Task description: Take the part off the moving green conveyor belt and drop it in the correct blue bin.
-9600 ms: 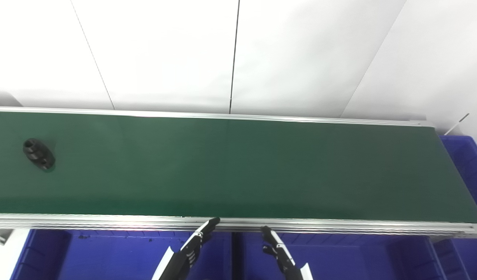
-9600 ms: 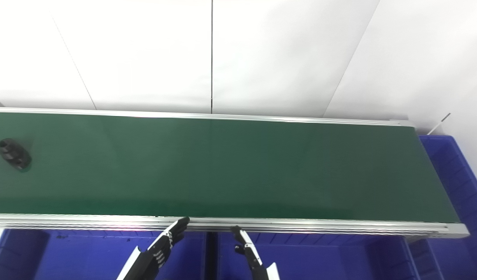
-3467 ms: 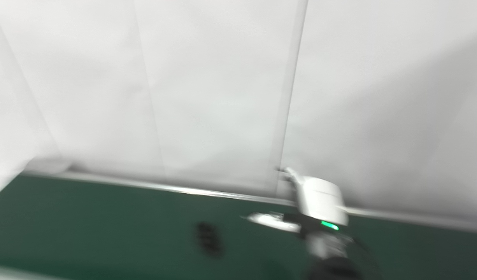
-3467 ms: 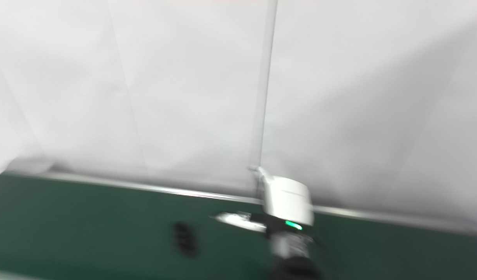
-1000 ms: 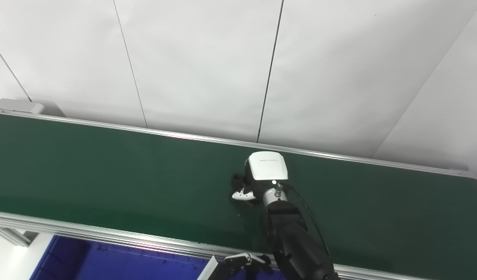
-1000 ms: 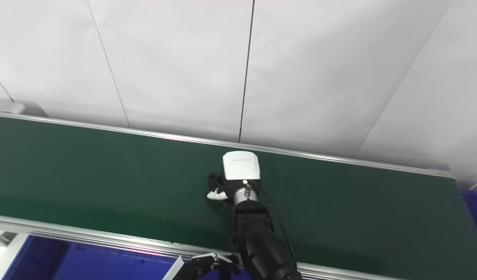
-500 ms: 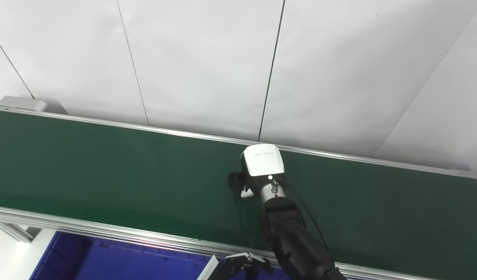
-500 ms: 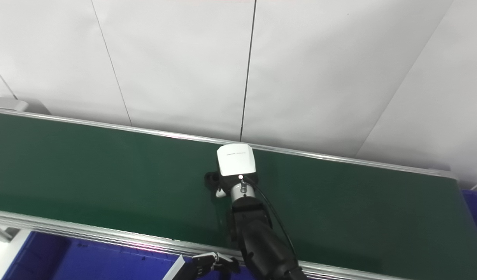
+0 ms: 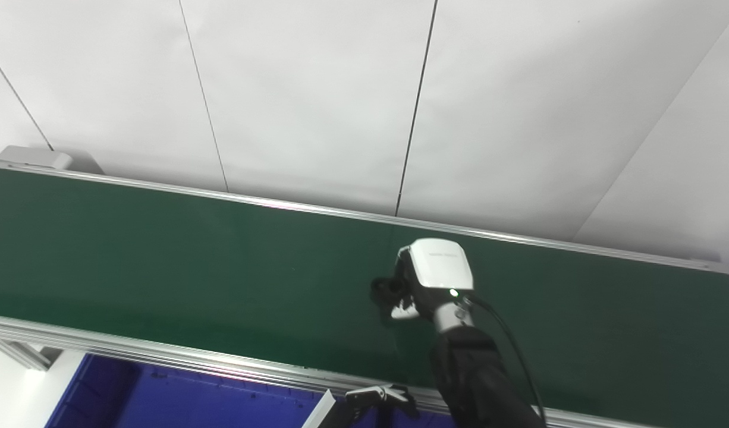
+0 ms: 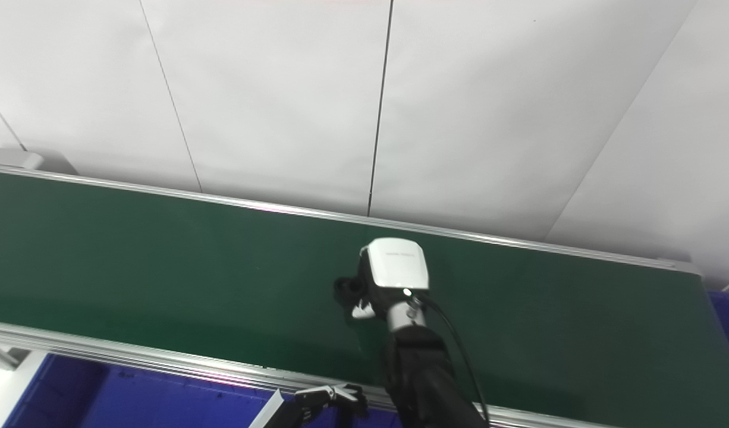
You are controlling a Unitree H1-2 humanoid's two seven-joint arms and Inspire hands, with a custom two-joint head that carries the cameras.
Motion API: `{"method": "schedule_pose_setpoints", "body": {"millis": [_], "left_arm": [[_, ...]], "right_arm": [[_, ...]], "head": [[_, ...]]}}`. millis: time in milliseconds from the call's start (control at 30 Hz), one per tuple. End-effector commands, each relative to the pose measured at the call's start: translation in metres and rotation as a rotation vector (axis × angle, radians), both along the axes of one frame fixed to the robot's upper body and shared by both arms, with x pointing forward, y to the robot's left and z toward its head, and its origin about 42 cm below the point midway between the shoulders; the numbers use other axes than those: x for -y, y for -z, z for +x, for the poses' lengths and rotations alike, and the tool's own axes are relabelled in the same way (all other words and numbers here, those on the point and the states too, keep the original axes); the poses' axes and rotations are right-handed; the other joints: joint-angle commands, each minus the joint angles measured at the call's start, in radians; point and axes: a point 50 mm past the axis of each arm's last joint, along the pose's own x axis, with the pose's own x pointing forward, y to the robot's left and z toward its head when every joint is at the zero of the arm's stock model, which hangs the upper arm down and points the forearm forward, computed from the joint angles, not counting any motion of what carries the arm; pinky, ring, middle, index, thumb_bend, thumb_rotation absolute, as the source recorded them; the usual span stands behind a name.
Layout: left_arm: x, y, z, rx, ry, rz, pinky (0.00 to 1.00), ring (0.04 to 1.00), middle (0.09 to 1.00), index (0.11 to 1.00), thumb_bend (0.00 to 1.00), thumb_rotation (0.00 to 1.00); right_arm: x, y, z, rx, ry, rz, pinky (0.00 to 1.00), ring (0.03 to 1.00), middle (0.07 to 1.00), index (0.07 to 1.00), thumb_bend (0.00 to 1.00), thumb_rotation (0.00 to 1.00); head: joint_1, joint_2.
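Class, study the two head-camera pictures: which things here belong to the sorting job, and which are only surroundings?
Part of the job:
- black part, in the right robot hand
- green conveyor belt
- blue bin in front of the belt

Not in use:
- left robot hand, low by the belt's near rail; grip unclear
- white wall panels

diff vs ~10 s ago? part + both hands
The black part rode the green belt from its far left end to mid-belt. The right hand, earlier waiting at the belt's near rail, reached out over the belt and closed on the part. The camera also tilted up and shifted. The left hand stays low by the near rail, over the blue bin.
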Motion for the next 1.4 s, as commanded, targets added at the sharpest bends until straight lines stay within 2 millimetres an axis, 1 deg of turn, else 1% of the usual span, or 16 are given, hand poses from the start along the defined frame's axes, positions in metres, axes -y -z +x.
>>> {"method": "schedule_pose_setpoints", "body": {"millis": [0,100,200,233,300,433,467,633,667,700,800,833,933,1067,1267,1367], "left_arm": [[0.028,-0.020,-0.005,0.038,0.013,-0.101,0.80,0.832,0.726,0.594,0.73,0.58],[0.022,-0.019,-0.005,0.041,0.008,-0.104,0.81,0.838,0.727,0.593,0.72,0.59],[0.013,-0.019,-0.005,0.038,-0.004,-0.109,0.83,0.850,0.734,0.592,0.70,0.59],[0.010,-0.019,-0.005,0.038,-0.007,-0.109,0.83,0.852,0.736,0.594,0.69,0.60],[0.002,-0.021,-0.005,0.042,-0.014,-0.105,0.84,0.855,0.739,0.597,0.68,0.61],[-0.014,-0.023,-0.004,0.053,-0.030,-0.095,0.87,0.861,0.744,0.606,0.65,0.63],[-0.017,-0.024,-0.004,0.054,-0.035,-0.092,0.87,0.865,0.750,0.611,0.64,0.64],[-0.039,-0.031,0.003,0.073,-0.075,-0.074,0.90,0.864,0.754,0.618,0.63,0.68],[-0.042,-0.032,0.005,0.075,-0.081,-0.075,0.90,0.862,0.754,0.618,0.62,0.67],[-0.047,-0.034,0.007,0.079,-0.089,-0.078,0.90,0.861,0.753,0.619,0.62,0.67],[-0.060,-0.041,0.015,0.073,-0.118,-0.095,0.86,0.839,0.747,0.613,0.65,0.66],[-0.063,-0.043,0.017,0.070,-0.122,-0.101,0.85,0.835,0.746,0.612,0.67,0.66],[-0.070,-0.049,0.025,0.077,-0.124,-0.115,0.84,0.830,0.748,0.610,0.67,0.65],[-0.074,-0.055,0.030,0.087,-0.119,-0.105,0.81,0.822,0.744,0.613,0.62,0.63],[-0.071,-0.064,0.030,0.097,-0.118,-0.074,0.77,0.803,0.730,0.603,0.63,0.62],[-0.069,-0.066,0.030,0.093,-0.119,-0.078,0.77,0.800,0.727,0.600,0.63,0.61]], "right_arm": [[0.001,-0.036,0.003,0.128,-0.009,0.067,0.08,0.139,0.227,0.481,0.51,0.13],[0.010,-0.052,-0.007,0.176,-0.006,0.098,0.09,0.147,0.230,0.478,0.50,0.14],[0.017,-0.070,-0.021,0.213,-0.003,0.136,0.10,0.154,0.236,0.480,0.50,0.14],[0.018,-0.075,-0.026,0.217,-0.001,0.150,0.10,0.155,0.237,0.481,0.50,0.14],[0.020,-0.083,-0.039,0.234,0.000,0.177,0.09,0.152,0.233,0.480,0.50,0.14],[0.026,-0.094,-0.065,0.228,0.014,0.200,0.10,0.161,0.244,0.480,0.50,0.15],[0.028,-0.097,-0.071,0.229,0.017,0.204,0.10,0.158,0.246,0.483,0.50,0.14],[0.041,-0.104,-0.104,0.231,0.057,0.205,0.08,0.138,0.221,0.482,0.51,0.14],[0.042,-0.104,-0.109,0.226,0.067,0.201,0.08,0.136,0.217,0.480,0.51,0.14],[0.044,-0.103,-0.115,0.213,0.077,0.197,0.08,0.135,0.214,0.479,0.51,0.14],[0.054,-0.097,-0.136,0.164,0.111,0.189,0.08,0.139,0.221,0.483,0.51,0.13],[0.055,-0.096,-0.140,0.151,0.118,0.190,0.08,0.138,0.222,0.485,0.51,0.13],[0.061,-0.084,-0.153,0.088,0.141,0.166,0.08,0.141,0.225,0.487,0.51,0.13],[0.064,-0.067,-0.161,0.038,0.161,0.138,0.09,0.147,0.232,0.486,0.50,0.13],[0.066,-0.036,-0.172,-0.040,0.177,0.114,0.08,0.136,0.218,0.478,0.50,0.14],[0.066,-0.024,-0.174,-0.079,0.178,0.079,0.08,0.148,0.244,0.484,0.51,0.14]], "head": [[-0.022,0.003],[-0.049,0.009],[-0.112,0.023],[-0.112,0.023],[-0.174,0.030],[-0.243,0.044],[-0.243,0.044],[-0.354,0.088],[-0.354,0.088],[-0.384,0.109],[-0.413,0.144],[-0.416,0.148],[-0.439,0.187],[-0.435,0.207],[-0.436,0.229],[-0.435,0.231]]}}
